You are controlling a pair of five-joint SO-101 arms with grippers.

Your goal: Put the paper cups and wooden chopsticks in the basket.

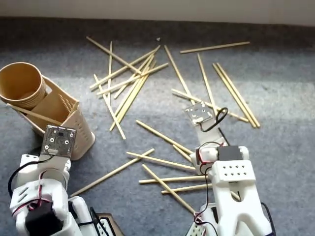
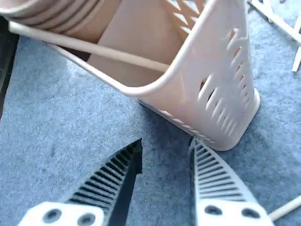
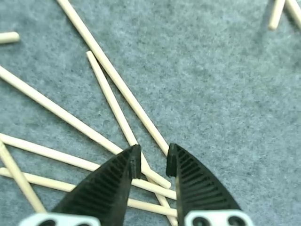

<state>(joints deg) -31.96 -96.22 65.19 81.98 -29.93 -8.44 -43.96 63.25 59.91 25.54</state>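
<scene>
High view: fixed overhead, facing steeply down on the grey carpet [image 1: 285, 147], taking in the whole spread.
Left wrist view: on the left arm [image 1: 39, 196], low and close, facing the basket [image 2: 221, 94] wall past the left gripper [image 2: 164, 148].
Right wrist view: on the right arm [image 1: 231, 182], very close, looking down past the right gripper [image 3: 153, 157] onto chopsticks [image 3: 120, 84].
Shared: the high view covers both wrist patches.

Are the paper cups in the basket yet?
In. The stacked paper cups sit inside the basket, rims poking past its edge, with one chopstick lying across the opening.
</scene>
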